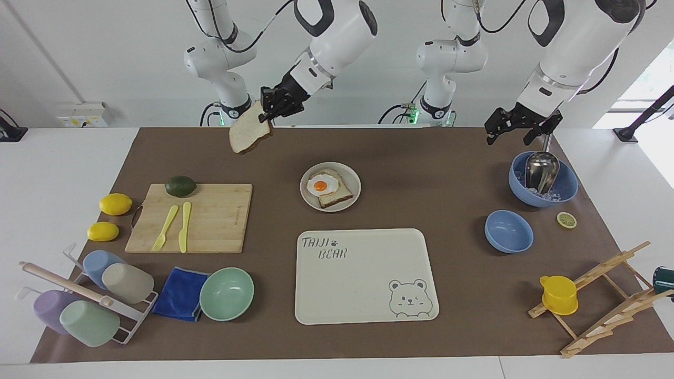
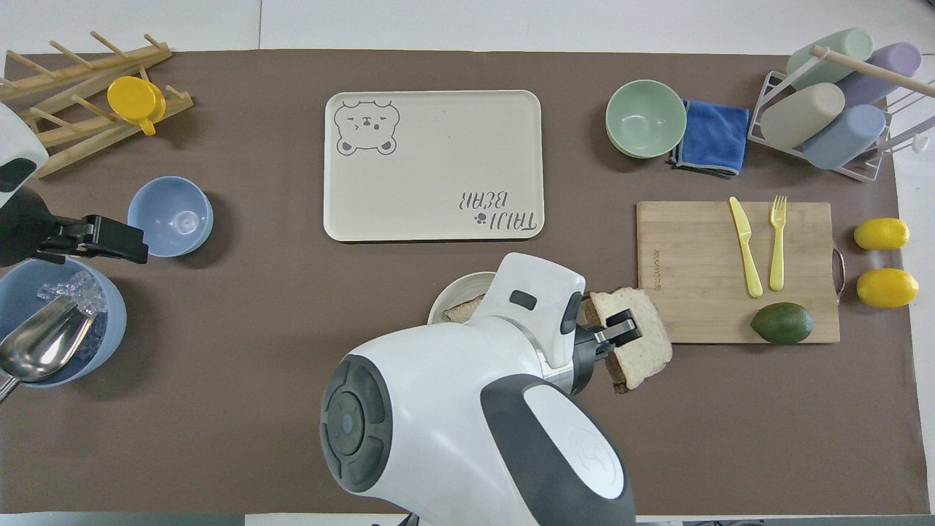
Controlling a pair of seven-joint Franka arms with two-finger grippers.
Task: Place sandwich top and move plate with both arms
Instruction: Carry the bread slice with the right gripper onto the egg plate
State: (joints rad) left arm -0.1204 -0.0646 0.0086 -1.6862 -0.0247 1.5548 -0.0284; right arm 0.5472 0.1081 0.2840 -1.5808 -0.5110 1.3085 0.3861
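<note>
The bread slice is pinched by one edge in the right gripper, hanging below it, raised over the mat between cutting board and plate. Being light, soft and floppy, it is judged easily torn; gentle handling is advised. The left gripper waits wide over the small blue bowl.

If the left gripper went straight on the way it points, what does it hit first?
Probably the small empty blue bowl: the open left gripper waits above it, fingers angled downward. Depth is unclear, so it may land on the mat beside the bowl.
</note>
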